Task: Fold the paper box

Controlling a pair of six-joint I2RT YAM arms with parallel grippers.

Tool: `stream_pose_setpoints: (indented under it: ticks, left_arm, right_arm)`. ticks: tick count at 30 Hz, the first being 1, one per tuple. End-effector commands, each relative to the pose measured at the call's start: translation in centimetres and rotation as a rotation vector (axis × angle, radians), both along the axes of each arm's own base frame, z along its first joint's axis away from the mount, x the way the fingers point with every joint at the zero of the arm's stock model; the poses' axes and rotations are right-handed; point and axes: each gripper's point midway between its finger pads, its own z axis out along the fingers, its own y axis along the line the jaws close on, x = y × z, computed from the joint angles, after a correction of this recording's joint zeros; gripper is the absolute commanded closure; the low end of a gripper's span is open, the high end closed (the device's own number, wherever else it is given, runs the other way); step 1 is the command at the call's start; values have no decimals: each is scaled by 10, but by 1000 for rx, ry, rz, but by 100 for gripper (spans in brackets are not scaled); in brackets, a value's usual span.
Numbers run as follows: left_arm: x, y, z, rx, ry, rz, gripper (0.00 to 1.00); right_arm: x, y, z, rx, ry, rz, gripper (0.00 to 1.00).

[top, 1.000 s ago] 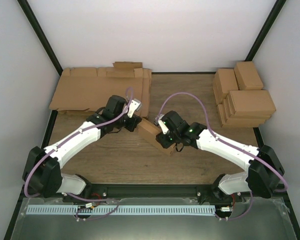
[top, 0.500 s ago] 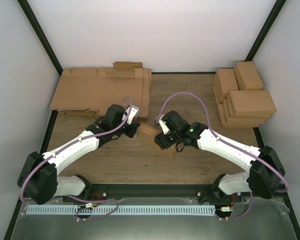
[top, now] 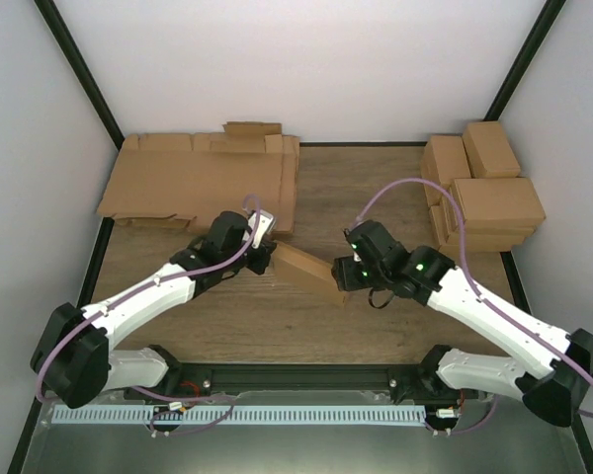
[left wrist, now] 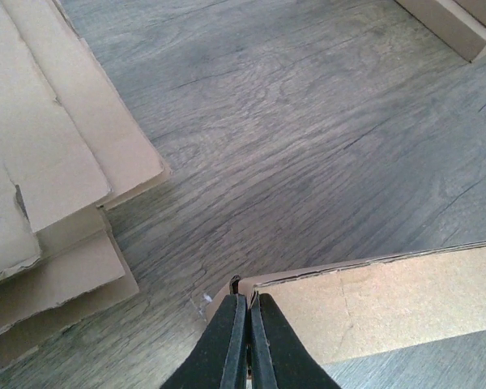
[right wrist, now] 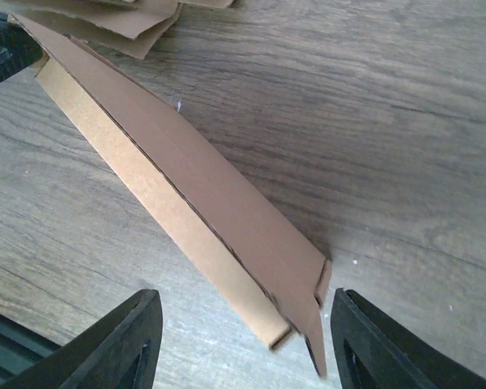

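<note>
Left end effector (left wrist: 249, 300) pinching paper box (left wrist: 389, 300) corner; right end effector (right wrist: 245, 324) spread, straddling.

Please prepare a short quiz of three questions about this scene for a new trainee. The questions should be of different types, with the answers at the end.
1. True or false: the right tool is clamped shut on the paper box.
2. The finished boxes are stacked at the table's: A far right, B far left, C near centre.
3. Fill in: the ____ tool pinches one end of the paper box.

Key: 1 false, its fingers stand wide open; 2 A; 3 left, meaning the left tool.
</note>
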Motion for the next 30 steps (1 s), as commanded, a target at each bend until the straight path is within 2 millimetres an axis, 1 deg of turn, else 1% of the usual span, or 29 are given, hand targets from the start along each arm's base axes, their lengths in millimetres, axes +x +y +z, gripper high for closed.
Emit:
stream_pose_setpoints:
  ticks: [1,3,6,8,13,19,24,30]
  left_arm:
    - [-1,-2,12,18,-37,24,96]
    - [-2,-4,15,37,-48,27,96]
    - [-3,-7,14,52,-50,21,96]
    - [-3,-9,12,55,-47,17,96]
    - [-2,-11,9,69,-40,20,96]
    - [1,-14,8,86,-32,18,96]
    - [2,-18,10,87,-36,12,96]
    - [2,-21,11,99,-34,9,96]
  right_arm:
    - [-15,-22,2,16,38,-108,44]
    - [-17,-25,4,27,28,-111,50]
    - [-19,-26,4,25,36,-111,51]
    - [-18,-30,-2,-8,46,-129,52]
    - [-18,-40,-13,-72,60,-156,59]
    - [-26,-37,-13,-28,77,-133,61]
    - [-21,-37,-15,-15,54,-160,69]
    - [-13,-31,-20,-15,56,-180,80]
